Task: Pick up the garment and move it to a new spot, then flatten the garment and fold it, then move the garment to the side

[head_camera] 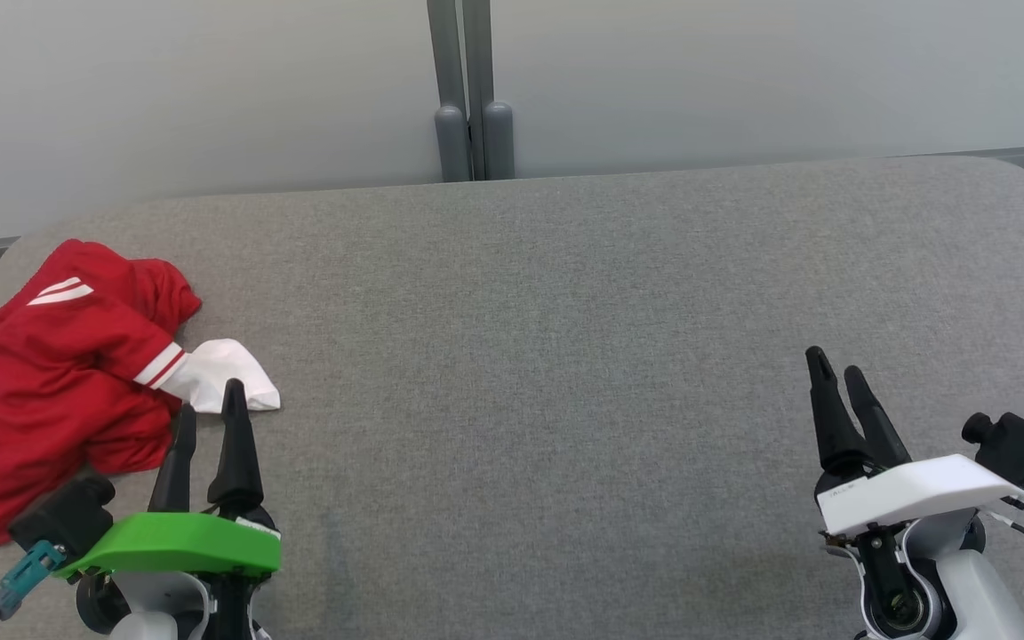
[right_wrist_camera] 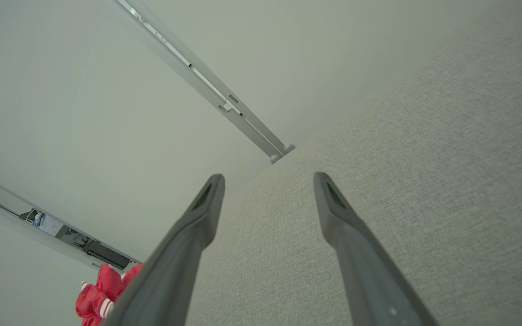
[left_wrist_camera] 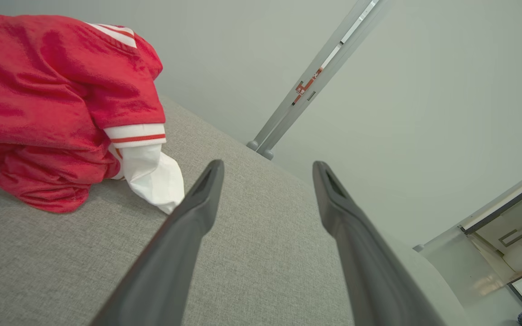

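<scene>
Standing wide apart and holding nothing, the left jaws' two long dark fingers [head_camera: 235, 440] hover low over the grey fabric-covered worktop [head_camera: 530, 356]. Their tips are just beside the white sleeve end [head_camera: 226, 373] of the one crumpled red garment with white stripes [head_camera: 59, 382], which lies heaped at the worktop's far left edge. The right jaws, likewise spread and empty, raise their two dark fingers [head_camera: 830, 413] over the worktop's right side, well apart from the garment. Beyond the far edge, two rounded grey posts [head_camera: 452, 142] stand side by side against the pale wall [head_camera: 192, 89].
</scene>
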`<state>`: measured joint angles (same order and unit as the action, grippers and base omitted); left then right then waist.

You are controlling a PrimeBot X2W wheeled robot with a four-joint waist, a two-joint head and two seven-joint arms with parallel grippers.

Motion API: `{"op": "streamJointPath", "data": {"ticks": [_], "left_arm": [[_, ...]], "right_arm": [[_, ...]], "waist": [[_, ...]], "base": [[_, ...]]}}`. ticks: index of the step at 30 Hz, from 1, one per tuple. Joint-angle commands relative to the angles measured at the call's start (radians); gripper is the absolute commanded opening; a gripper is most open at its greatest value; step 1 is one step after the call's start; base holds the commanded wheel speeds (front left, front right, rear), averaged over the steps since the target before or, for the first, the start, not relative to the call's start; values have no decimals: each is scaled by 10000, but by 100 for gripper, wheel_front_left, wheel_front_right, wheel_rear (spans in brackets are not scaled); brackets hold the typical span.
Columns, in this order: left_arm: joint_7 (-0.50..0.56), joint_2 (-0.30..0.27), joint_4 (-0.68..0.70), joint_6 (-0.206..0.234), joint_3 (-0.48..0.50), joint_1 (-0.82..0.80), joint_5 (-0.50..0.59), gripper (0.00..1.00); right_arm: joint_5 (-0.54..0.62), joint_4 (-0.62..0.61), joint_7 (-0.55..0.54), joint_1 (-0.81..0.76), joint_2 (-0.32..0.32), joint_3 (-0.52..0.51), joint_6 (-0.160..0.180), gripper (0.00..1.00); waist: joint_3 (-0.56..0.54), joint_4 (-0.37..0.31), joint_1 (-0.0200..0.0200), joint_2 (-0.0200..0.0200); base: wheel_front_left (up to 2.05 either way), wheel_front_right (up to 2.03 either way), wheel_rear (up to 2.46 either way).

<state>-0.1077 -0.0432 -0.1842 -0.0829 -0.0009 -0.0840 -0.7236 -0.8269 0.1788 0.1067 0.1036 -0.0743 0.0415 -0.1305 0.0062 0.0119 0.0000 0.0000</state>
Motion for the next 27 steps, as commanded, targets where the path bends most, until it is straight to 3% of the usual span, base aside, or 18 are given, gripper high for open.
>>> {"op": "streamJointPath", "data": {"ticks": [1, 27], "left_arm": [[-97, -69, 112, 35, -32, -278, 370, 100], [-768, -85, 70, 71, -320, -350, 3133, 100]], "right_arm": [[416, -79, 103, 202, -42, 31, -3, 100], [3024, 457, 775, 433, -100, 387, -3, 100]], "waist": [[1, 5, 0, 0], [35, 121, 0, 0]], "base": [[0, 0, 0], [0, 0, 0]]}}
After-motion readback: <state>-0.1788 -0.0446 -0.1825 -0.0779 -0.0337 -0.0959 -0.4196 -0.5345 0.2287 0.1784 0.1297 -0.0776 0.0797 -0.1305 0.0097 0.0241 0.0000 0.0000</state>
